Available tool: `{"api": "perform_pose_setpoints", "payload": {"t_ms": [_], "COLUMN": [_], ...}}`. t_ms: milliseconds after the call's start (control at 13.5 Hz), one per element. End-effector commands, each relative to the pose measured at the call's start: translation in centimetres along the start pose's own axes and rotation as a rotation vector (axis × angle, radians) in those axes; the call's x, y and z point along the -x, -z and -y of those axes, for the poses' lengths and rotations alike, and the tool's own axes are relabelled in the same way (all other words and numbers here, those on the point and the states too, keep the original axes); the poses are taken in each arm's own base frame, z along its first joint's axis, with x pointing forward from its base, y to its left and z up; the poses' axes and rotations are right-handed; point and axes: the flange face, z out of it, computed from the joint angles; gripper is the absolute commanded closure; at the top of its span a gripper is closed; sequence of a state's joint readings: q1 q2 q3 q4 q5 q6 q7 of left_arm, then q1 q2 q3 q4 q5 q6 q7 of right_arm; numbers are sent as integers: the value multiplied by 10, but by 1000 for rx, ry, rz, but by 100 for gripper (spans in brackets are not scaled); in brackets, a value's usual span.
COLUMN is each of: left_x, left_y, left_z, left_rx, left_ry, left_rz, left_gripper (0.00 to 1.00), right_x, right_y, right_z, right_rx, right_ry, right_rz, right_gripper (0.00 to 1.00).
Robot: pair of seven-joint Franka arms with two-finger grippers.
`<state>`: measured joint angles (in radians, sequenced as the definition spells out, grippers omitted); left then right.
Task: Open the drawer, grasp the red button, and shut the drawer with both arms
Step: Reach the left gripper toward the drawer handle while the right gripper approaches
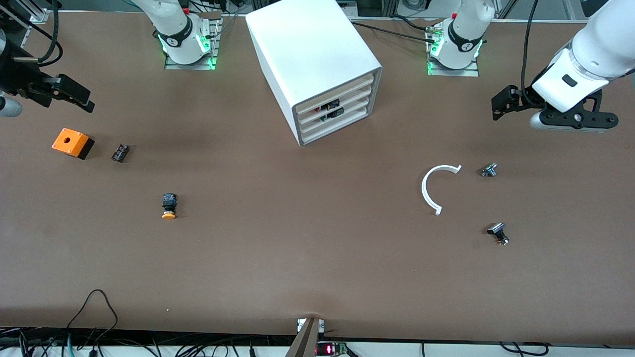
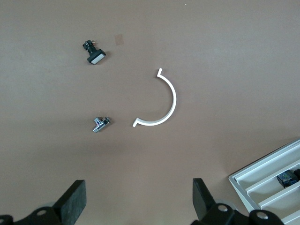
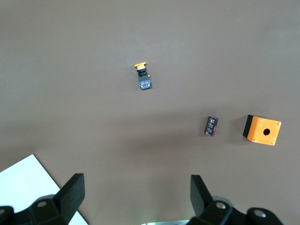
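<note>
1. My left gripper [image 2: 136,206] hangs over the table at the left arm's end, fingers [image 2: 72,199] spread wide, nothing between them.
2. My right gripper [image 3: 136,201] hangs over the right arm's end of the table, fingers [image 3: 70,192] just as wide apart, also empty.
3. The white cabinet [image 1: 310,59] stands between the two arm bases, its four cream drawer fronts all pushed in. The drawer [image 1: 333,105] second from the top shows dark parts through its front gap; the one below it does as well.
4. The button: I can't make out a red cap anywhere. The dark bits in those drawers may be it, but the view is too poor to say. Either way the cabinet sits well apart from both sets of fingers.
5. Under my right wrist: an orange box with a hole [image 3: 262,130], a small dark block [image 3: 211,126] just beside it, and the orange-capped button [image 3: 143,77] nearer the front camera.
6. Under my left wrist: a white half-ring [image 2: 161,101], a small metal fitting [image 2: 100,123] beside it, and a black part with a pale face [image 2: 94,52] nearer the front camera.
7. A corner of the cabinet's drawer fronts shows in the left wrist view.
</note>
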<state>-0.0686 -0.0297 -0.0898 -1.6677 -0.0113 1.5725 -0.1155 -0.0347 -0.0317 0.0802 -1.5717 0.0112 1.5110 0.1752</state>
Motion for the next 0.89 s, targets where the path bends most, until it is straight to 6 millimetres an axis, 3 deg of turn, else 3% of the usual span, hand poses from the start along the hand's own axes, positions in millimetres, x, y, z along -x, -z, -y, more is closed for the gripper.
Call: {"api": "perform_pose_setpoints", "payload": {"t_ms": [0, 446, 817], "left_x": [-2, -2, 5], "left_y": [6, 9, 4], "left_z": [1, 0, -7], "left_rx": [-18, -18, 91], "left_ry": [1, -3, 10], "left_rz": [1, -5, 69], "left_gripper": [0, 0, 0], "right_x": [6, 3, -3], "right_y": [3, -1, -36], "right_z": [1, -5, -1], "right_rx": [-6, 0, 3], "right_ry": [11, 33, 117], "right_rz": [14, 28, 123], "right_gripper": [0, 0, 0]}}
